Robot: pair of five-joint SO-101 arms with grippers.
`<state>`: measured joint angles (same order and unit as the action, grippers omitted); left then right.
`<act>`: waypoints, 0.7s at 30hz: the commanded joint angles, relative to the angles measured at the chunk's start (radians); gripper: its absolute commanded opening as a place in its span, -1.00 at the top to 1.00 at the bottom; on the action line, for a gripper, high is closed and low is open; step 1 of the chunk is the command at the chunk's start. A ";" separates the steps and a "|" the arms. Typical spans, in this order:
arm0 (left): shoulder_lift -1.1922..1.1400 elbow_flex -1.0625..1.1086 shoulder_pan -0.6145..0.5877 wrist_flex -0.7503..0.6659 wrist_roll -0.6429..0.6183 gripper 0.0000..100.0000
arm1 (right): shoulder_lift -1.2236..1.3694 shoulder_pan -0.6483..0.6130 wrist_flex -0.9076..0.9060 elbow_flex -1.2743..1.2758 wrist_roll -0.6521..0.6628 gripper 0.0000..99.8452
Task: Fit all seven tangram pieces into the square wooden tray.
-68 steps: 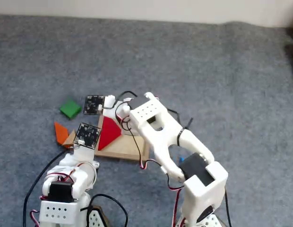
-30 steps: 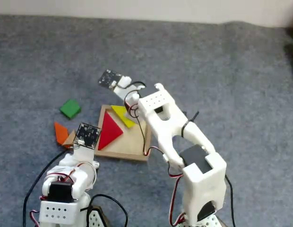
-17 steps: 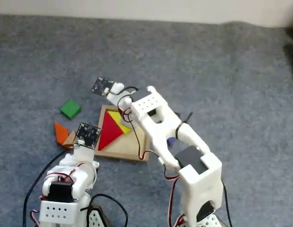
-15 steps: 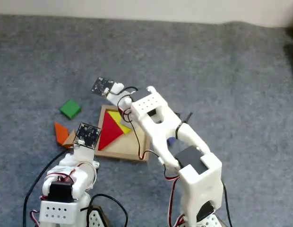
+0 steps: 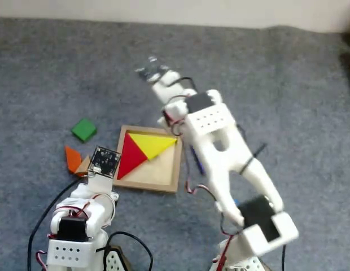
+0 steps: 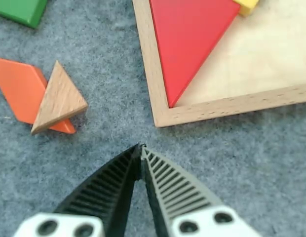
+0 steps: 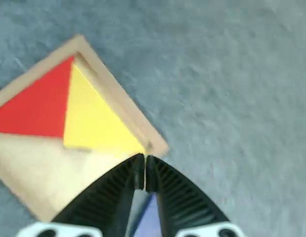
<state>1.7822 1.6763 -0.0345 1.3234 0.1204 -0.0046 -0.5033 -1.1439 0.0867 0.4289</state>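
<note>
The right pincer [image 7: 144,173] is seen with its ribbed black fingers [image 7: 116,195] pressed together, nothing held between them. Its tips are placed just beside a corner of the square wooden tray [image 7: 118,94]. Inside the tray, a red triangle [image 7: 37,111] and a yellow triangle [image 7: 96,118] are laid flat, edge to edge, meeting at another corner. The tray is carried by the grey, carpet-covered table [image 7: 232,89].
</note>
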 commanded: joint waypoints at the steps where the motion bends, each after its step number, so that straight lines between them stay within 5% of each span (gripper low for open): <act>1: 0.042 0.021 -0.015 0.003 -0.008 0.99 | -0.134 0.070 -0.071 0.033 -0.089 0.95; 9: 0.042 0.021 -0.015 0.003 -0.008 0.99 | -0.173 0.122 -0.035 0.248 -0.327 0.50; 21: 0.042 0.021 -0.015 0.003 -0.008 0.99 | -0.171 0.079 0.332 0.578 -0.336 0.48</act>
<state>1.7822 1.6763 -0.0345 1.3234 0.1204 -0.1197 -0.4081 -0.8784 0.6559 0.0990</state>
